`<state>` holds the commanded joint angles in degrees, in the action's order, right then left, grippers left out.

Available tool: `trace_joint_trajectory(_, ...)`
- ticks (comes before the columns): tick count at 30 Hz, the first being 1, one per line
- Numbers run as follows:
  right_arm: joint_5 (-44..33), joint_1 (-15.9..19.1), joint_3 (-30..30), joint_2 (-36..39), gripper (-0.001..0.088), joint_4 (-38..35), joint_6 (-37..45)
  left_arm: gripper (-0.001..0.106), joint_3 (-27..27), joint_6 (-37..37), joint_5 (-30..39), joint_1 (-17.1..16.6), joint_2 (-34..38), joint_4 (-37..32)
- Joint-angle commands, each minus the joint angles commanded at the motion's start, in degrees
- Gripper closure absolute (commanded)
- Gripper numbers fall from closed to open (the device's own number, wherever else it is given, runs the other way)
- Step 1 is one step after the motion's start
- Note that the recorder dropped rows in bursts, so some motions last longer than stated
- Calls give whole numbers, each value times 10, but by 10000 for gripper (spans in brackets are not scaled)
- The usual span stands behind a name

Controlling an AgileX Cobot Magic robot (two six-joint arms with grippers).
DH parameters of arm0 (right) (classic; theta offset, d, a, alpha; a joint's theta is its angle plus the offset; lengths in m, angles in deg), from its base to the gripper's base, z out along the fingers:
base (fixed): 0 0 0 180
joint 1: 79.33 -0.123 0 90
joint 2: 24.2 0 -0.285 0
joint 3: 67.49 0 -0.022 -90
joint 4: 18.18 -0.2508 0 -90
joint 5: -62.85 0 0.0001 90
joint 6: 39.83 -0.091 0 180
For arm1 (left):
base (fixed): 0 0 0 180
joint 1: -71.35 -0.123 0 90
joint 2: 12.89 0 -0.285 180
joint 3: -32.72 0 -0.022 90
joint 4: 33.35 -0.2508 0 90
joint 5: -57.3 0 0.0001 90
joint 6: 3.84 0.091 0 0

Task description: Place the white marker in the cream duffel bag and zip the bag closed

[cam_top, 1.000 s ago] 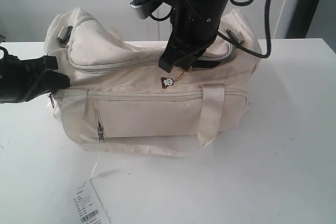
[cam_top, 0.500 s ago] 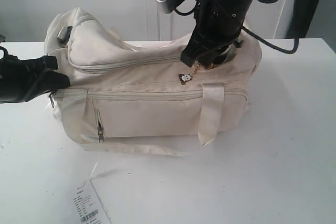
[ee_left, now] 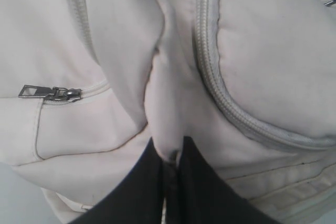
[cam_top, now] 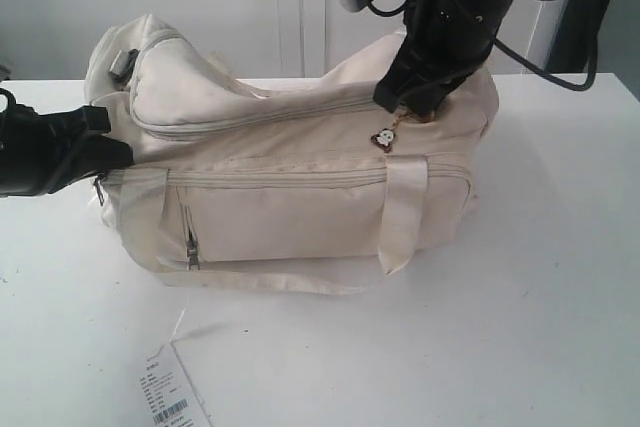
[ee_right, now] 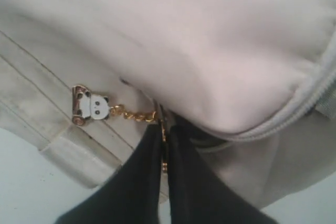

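The cream duffel bag [cam_top: 290, 207] lies on the white table. Its top zip line still shows a small dark gap beside my right gripper. My left gripper [cam_top: 125, 152] is at the bag's left end, shut on a fold of cream fabric [ee_left: 170, 156]. High at the bag's right end, my right gripper [cam_top: 405, 107] is shut on the top zip pull, and the gold chain runs in between its fingers [ee_right: 164, 129]. The gold charm [cam_top: 383, 139] dangles just below; it is a small panda face [ee_right: 92, 106]. The white marker is not in view.
A white paper barcode tag [cam_top: 170, 397] lies on the table [cam_top: 520, 327] near the front edge, left of centre. A grey zip pull [ee_left: 50, 93] sits on a side pocket. The right arm's cables loop above the bag's right end.
My right gripper has travelled right along the top zip from mid-bag to its right end, taking the charm along. The dark opening seen earlier has shrunk to a small gap. The left gripper has held still.
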<state>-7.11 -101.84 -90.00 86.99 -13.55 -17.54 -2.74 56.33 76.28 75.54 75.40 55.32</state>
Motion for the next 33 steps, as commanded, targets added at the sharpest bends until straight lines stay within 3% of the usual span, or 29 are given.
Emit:
trace_joint_trajectory(13, 0, 30, 0, 0, 868, 0, 0, 1050, 0, 0, 0, 0, 0, 0)
trace_joint_trajectory(22, 0, 32, 0, 0, 868, -26, 1, 1039, 0, 0, 3, 0, 0, -4)
trace_joint_trajectory(24, 0, 32, 0, 0, 868, -41, 8, 976, 0, 1, 1, 0, 0, -4)
trace_joint_trajectory(26, 0, 32, 0, 0, 868, -50, 10, 842, 0, 1, 11, 0, -1, -5)
trace_joint_trajectory(28, 0, 32, 0, 0, 868, -51, 10, 548, 0, 1, 23, 0, -9, -51)
trace_joint_trajectory(29, 0, 32, 0, 0, 868, -51, 10, 312, 0, -4, 23, 0, -20, -107)
trace_joint_trajectory(30, 0, 32, 0, 0, 868, -51, 10, 227, 0, -16, 23, -1, -26, -131)
trace_joint_trajectory(31, 0, 32, 0, 0, 868, -51, 10, 158, 0, -51, 18, -3, -47, -186)
trace_joint_trajectory(33, 0, 32, 0, 0, 868, -51, 10, 156, 5, -53, 37, -15, -88, -251)
